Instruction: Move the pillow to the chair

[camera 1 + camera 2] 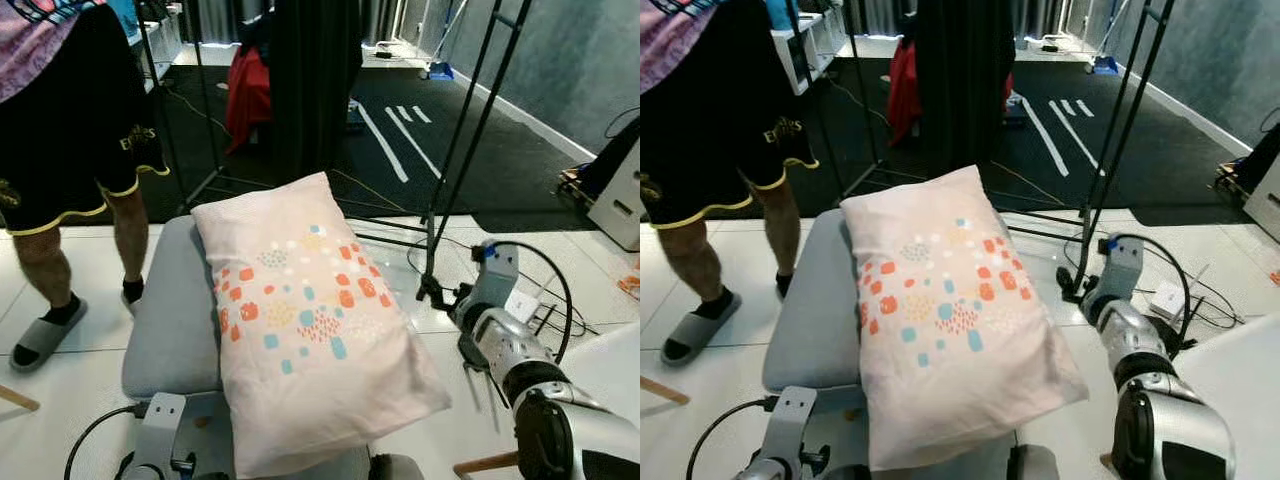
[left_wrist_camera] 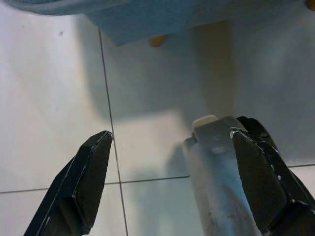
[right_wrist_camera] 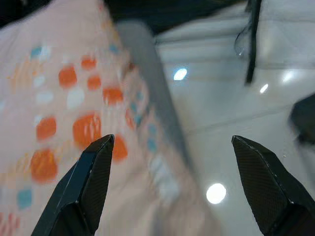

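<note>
Pillow (image 1: pixel 305 320) (one, pink with orange and blue dots) lies flat on one grey chair (image 1: pixel 170 320), so the placing looks finished. Left gripper (image 2: pixel 170 182) is spread wide above the floor tiles, holding nothing; right gripper (image 3: pixel 172 187) is also wide and empty, just beside the pillow's edge. Best is to draw both arms away without brushing the pillow. One person (image 1: pixel 70 150) stands near the chair.

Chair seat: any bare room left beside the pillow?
Bare strip of grey chair seat on the side toward the person. The pillow covers the rest, overhanging toward the stand and cables.
</note>
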Available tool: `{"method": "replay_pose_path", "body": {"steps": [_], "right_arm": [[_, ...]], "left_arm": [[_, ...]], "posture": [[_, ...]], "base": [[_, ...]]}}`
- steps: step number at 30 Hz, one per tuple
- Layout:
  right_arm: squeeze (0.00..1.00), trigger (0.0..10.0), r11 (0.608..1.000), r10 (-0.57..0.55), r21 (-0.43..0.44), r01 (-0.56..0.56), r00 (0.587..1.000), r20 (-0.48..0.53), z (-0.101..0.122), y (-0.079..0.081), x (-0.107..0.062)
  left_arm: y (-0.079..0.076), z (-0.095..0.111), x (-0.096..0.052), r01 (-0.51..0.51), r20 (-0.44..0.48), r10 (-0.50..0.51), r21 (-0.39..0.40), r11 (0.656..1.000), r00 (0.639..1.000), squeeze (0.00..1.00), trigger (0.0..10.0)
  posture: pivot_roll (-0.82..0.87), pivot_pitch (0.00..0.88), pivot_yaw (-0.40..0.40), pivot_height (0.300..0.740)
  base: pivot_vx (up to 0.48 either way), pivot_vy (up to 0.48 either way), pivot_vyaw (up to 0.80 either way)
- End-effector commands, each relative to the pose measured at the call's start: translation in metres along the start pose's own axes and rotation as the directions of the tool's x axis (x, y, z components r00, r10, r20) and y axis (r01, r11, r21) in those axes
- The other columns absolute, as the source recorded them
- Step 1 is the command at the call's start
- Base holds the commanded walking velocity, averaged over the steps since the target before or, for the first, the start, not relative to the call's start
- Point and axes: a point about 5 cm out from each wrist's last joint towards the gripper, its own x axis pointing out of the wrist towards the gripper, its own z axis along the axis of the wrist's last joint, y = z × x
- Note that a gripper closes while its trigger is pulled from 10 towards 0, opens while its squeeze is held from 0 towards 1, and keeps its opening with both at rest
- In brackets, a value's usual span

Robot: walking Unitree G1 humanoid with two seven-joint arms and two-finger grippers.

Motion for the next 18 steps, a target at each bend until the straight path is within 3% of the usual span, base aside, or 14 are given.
{"method": "replay_pose_path", "body": {"steps": [1, 8, 18], "right_arm": [[0.00, 10.0, 0.998, 0.033, 0.052, -0.029, 0.996, -0.081, -0.022, 0.004, -0.001], [0.00, 10.0, 0.989, 0.113, 0.108, -0.101, 0.987, -0.112, -0.036, 0.018, 0.000], [0.00, 10.0, 0.981, 0.178, 0.090, -0.169, 0.979, -0.099, -0.034, 0.023, 0.001]], "left_arm": [[0.001, -0.005, -0.001, 0.008, -0.020, -0.008, 0.017, 1.000, 1.000, 0.00, 10.0], [0.006, -0.007, -0.002, 0.002, -0.020, -0.002, 0.025, 1.000, 1.000, 0.00, 10.0], [0.016, -0.021, -0.006, -0.007, -0.035, 0.009, 0.039, 0.999, 0.999, 0.00, 10.0]], "posture": [[-0.10, 0.032, -0.030, 0.506], [-0.07, 0.055, -0.008, 0.496], [-0.06, 0.120, 0.034, 0.451]], "base": [[0.000, 0.000, 0.00], [0.000, 0.000, 0.00], [0.000, 0.000, 0.00]]}}
